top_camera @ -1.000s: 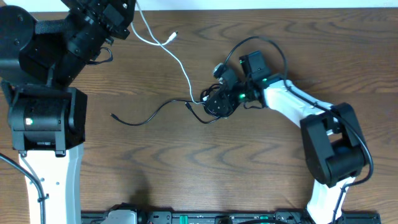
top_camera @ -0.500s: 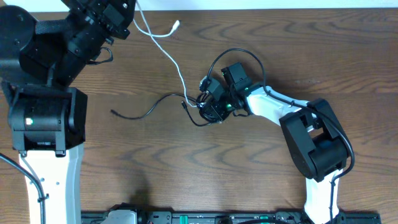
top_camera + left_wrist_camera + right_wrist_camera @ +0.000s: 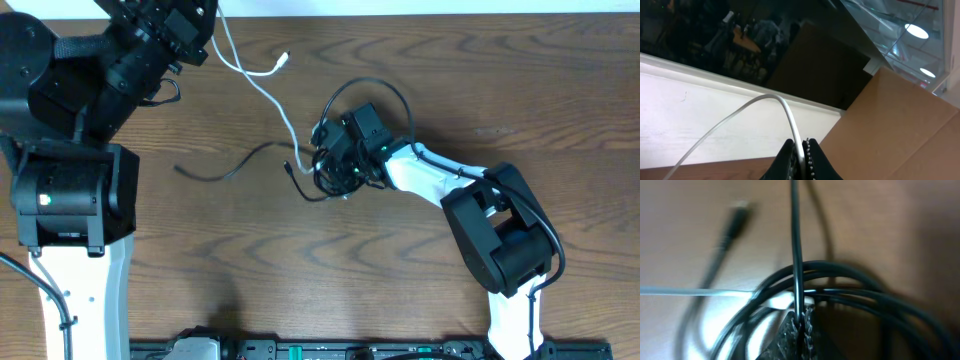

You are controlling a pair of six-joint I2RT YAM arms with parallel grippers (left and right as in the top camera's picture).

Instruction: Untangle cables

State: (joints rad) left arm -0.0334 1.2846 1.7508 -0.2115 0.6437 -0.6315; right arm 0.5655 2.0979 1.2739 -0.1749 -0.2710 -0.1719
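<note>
The black cable bundle (image 3: 322, 182) lies on the wooden table (image 3: 400, 300), and every place here is told from that bundle

The right gripper (image 3: 336, 160) sits right on top of the bundle. In the right wrist view its two fingers are pressed together. They pinch one thin black cord (image 3: 796, 245), which runs straight away from them and crosses over the round loops of the bundle

A big black loop (image 3: 372, 84) of the right arm's own cable sticks out from the gripper and curves back along the arm

One loose black cable (image 3: 230, 168) trails out of the bundle toward the left arm's side. It lies flat on the wood, and its tip ends well apart from the bundle

The white cable (image 3: 265, 88) also comes out of the bundle. It climbs away toward the far edge of the table, where the left gripper (image 3: 801, 150) is, well apart from the bundle. Its small white plug (image 3: 284, 60) hangs between the bundle and that gripper, nearer the gripper

In the left wrist view the left gripper's fingers are squeezed tight on the white cable, which bends away from them in a smooth curve
</note>
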